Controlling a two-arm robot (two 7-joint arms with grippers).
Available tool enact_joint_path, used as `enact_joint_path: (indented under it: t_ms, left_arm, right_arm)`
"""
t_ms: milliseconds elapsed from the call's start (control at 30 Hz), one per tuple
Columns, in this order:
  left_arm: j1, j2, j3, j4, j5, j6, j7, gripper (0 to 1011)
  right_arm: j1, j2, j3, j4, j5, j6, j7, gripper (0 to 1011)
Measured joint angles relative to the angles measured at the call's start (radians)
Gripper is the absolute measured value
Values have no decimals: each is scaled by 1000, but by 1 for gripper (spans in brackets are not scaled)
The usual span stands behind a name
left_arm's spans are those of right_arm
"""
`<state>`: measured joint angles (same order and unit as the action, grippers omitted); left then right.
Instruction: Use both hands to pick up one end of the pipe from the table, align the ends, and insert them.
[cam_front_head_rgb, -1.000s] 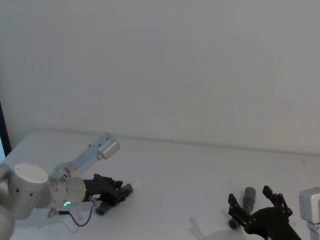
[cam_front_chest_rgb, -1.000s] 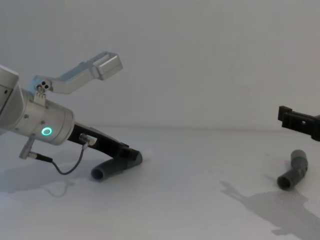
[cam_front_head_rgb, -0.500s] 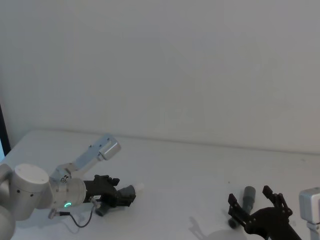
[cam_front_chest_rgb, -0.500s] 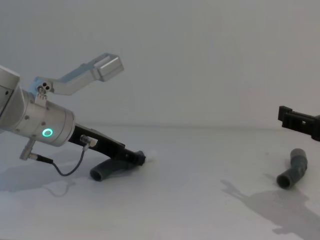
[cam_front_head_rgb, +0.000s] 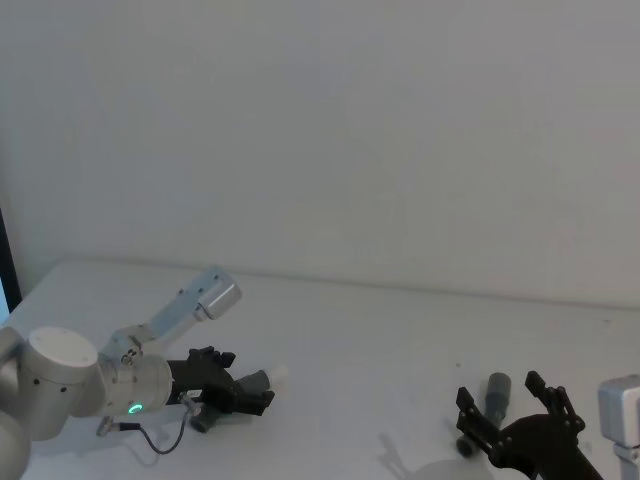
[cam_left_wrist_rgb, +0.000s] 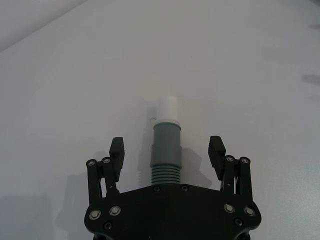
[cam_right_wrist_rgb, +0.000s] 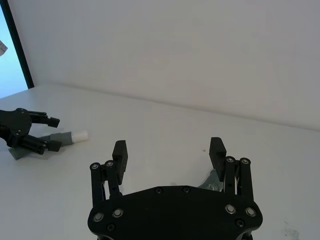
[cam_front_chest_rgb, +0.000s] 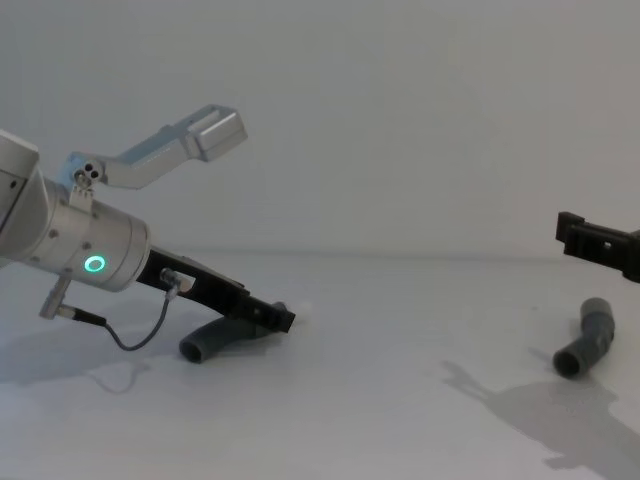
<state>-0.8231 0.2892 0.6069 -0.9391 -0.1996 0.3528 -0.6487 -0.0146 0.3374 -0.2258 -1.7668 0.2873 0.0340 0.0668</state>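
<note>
Left black plastic gripper (cam_left_wrist_rgb: 167, 146), jaws apart, straddles the dark grey ribbed pipe piece with white plug tip (cam_left_wrist_rgb: 165, 152): grey collar between the jaws, touching neither, tip beyond them, on the matt white counter (cam_left_wrist_rgb: 250, 75). Right black plastic gripper (cam_right_wrist_rgb: 167, 147), jaws also apart, hangs above the second bent grey ribbed pipe piece (cam_front_chest_rgb: 588, 340).
</note>
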Motion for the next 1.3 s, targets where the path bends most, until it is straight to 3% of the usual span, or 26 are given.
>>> enact_joint_path:
  t_ms: [1067, 1300]
  left_arm:
    - [3, 6, 11, -14, -34, 56, -24, 1001]
    - [3, 6, 12, -16, -36, 60, -25, 893]
  right_arm:
    - [0, 0, 0, 0, 0, 0, 0, 1000]
    - [0, 0, 0, 0, 0, 0, 0, 1000]
